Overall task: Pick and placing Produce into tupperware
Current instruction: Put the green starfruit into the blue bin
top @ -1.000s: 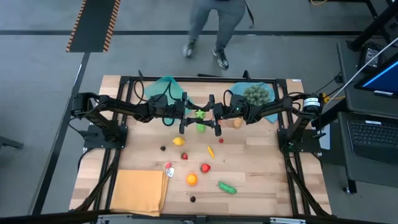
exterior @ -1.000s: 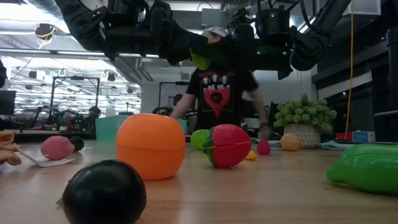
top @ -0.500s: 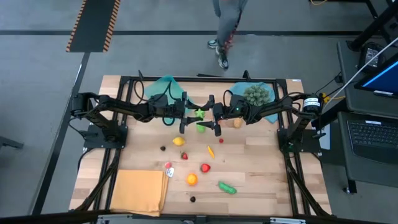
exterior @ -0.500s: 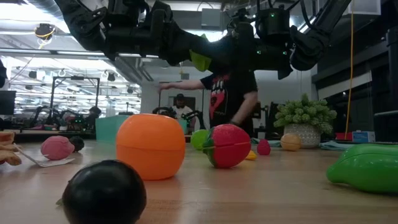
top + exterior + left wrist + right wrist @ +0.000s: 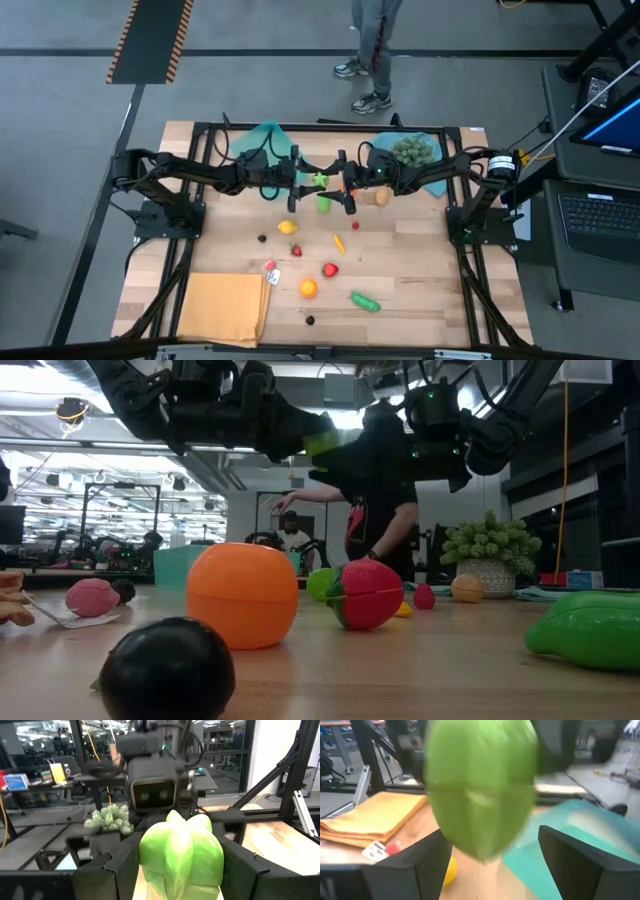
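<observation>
High view shows the wooden surface (image 5: 400, 260) with both arms reaching toward its middle from 9 and 3 o'clock. At about 11 o'clock on the surface lies the teal tupperware (image 5: 262, 135), partly under the left arm. At 7 o'clock lies an orange-tan mat (image 5: 222, 308), and at 1 o'clock stands a bushy grey-green cluster (image 5: 413, 152).

Between the two arms, above the surface, is a green star fruit (image 5: 320, 181). The left gripper (image 5: 300, 187) pinches it: in the left wrist view its two dark fingers (image 5: 107, 865) press on both sides of the star fruit. The right gripper (image 5: 345, 189) is just beside it at 3 o'clock, with its fingers spread; in the right wrist view the star fruit shows between them, without clear contact.

The rest of the produce lies on the surface below the grippers: a green cucumber (image 5: 365, 301) at 5 o'clock, an orange fruit (image 5: 308, 289) near 6 o'clock, a red fruit (image 5: 330, 269), a yellow lemon (image 5: 288, 227).

A person (image 5: 370, 50) stands beyond the surface at 12 o'clock.
</observation>
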### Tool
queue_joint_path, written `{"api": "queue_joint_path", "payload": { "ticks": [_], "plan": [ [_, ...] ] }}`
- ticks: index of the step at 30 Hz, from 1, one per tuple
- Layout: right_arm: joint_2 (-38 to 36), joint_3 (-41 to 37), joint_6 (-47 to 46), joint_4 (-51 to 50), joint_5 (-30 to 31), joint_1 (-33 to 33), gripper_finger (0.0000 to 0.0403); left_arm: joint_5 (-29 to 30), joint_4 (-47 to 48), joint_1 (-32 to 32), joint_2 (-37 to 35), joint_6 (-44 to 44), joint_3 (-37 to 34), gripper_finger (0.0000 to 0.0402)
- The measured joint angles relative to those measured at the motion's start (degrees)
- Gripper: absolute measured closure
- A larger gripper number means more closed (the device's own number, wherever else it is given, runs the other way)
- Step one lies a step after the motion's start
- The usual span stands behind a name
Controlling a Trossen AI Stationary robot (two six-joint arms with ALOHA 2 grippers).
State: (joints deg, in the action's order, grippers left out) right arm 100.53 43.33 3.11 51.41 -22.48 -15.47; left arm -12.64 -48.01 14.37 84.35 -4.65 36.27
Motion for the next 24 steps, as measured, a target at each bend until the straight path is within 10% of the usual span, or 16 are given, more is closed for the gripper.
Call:
{"api": "queue_joint_path", "payload": {
  "ticks": [24],
  "plan": [
    [0.0, 0.0, -0.1, -8.8, 4.9, -1.1, 0.0108, 8.9, 24.4, 8.0, -11.1, -1.7, 0.0, 0.0195]
  ]
}}
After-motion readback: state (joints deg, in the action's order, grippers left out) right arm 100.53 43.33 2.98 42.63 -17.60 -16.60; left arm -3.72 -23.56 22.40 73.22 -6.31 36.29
